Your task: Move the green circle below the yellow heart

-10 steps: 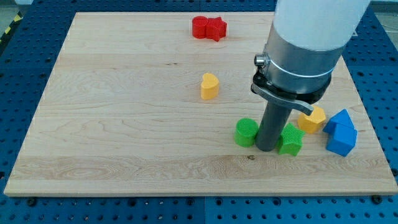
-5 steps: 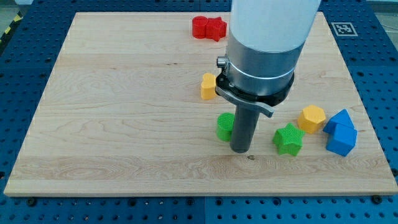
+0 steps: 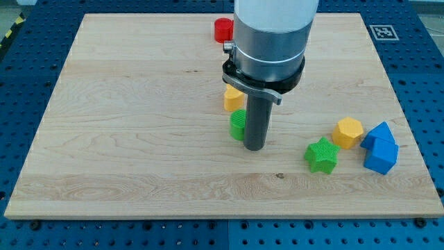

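The green circle sits near the board's middle, just below the yellow heart; the two nearly touch. Both are partly hidden by the rod and its collar. My tip rests on the board against the green circle's right side, slightly lower in the view than it.
A green star, a yellow hexagon and blue blocks sit at the view's lower right. A red block at the top is partly hidden by the arm. The wooden board ends at blue table on all sides.
My tip has moved left and up the view, pushing the green circle from beside the green star to just under the yellow heart. The other blocks stayed put.
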You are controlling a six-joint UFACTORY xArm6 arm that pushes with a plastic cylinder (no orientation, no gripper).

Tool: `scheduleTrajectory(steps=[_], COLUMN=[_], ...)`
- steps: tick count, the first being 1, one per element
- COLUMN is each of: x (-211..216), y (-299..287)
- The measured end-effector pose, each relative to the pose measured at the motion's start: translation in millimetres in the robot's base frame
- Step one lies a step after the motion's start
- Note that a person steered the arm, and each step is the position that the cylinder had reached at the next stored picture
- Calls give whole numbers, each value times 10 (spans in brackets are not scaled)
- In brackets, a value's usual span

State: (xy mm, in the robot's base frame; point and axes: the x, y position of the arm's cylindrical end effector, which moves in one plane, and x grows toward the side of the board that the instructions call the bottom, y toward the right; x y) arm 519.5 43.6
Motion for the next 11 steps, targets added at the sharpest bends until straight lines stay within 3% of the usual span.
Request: scheduleTrajectory(steps=[7, 11], x=[-245, 495], y=[-60, 217])
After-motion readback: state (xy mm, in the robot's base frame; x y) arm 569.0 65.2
